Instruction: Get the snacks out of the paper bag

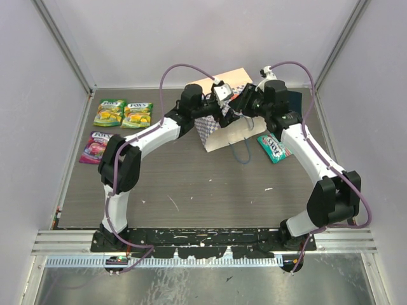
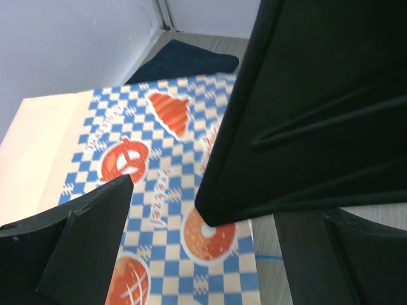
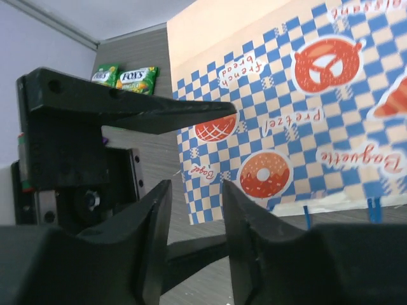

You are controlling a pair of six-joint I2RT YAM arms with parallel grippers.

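Currently the paper bag [image 1: 236,135] sits at the back centre of the table [image 1: 191,184], between the two wrists, with its blue-white checkered band and orange-red bakery prints facing the wrist cameras. One blue string handle [image 1: 240,152] trails from it onto the table on the near side. Both arms reach inward and meet over the bag. Left gripper [image 2: 166,198]: fingers spread wide and released, poised over the checkered band with the printed paper showing in the gap; contact with the paper cannot be judged. From the right wrist camera, one left finger [image 3: 159,114] lies across the bag's edge. Right gripper [image 3: 196,216]: fingers parted by a narrow gap with nothing caught between them, close beside the bag's lower corner and not gripping it. Snacks on the table: two green-yellow pouches [image 1: 109,112] lie side by side at the far left, a purple pouch [image 1: 95,146] lies just nearer than them, all well apart from the bag. A teal-white pouch [image 1: 273,148] lies flat just right of the bag, under the right forearm. A navy cloth [image 2: 184,60] lies beyond the bag near the back wall. The bag's interior is partly visible in the top view.
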